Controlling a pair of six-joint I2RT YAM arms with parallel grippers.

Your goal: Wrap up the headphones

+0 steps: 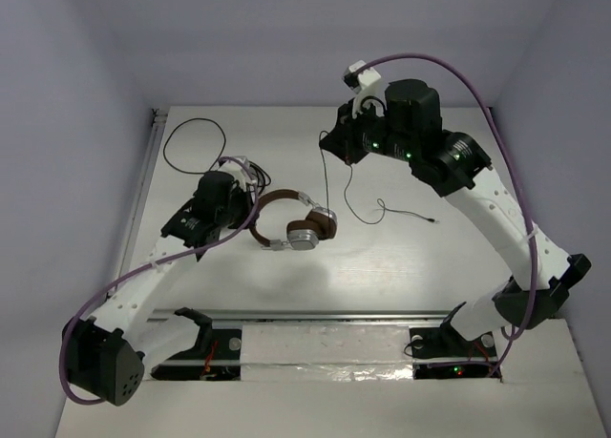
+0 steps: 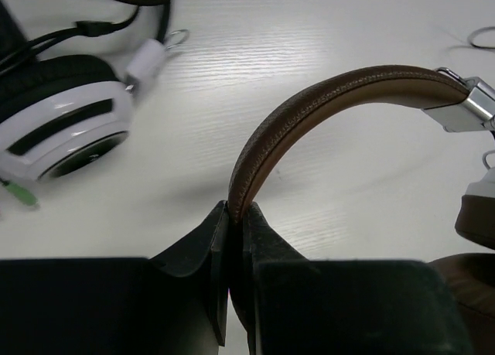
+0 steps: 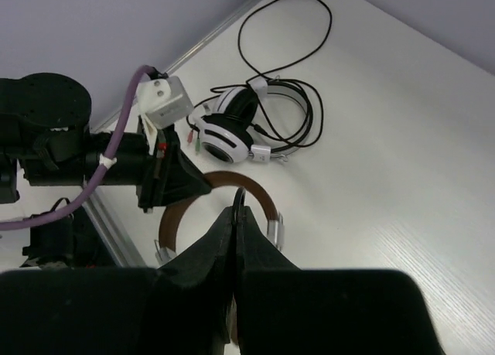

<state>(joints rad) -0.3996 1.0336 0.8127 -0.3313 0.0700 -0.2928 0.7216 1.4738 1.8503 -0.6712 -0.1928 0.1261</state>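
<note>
The left gripper (image 2: 236,209) is pinched on the left end of the brown headband (image 2: 332,88). The headphones (image 1: 298,224) are mid-table, cups to the right. Close on its left lies a white headset (image 2: 66,131) (its black wire (image 1: 165,150) loops toward the far left edge). The right gripper (image 3: 237,216), raised above the table (image 1: 410,276), is pressed together on the thin cable (image 1: 325,180), which hangs down to the cups. The cable's tail trails right over bare tabletop.
</note>
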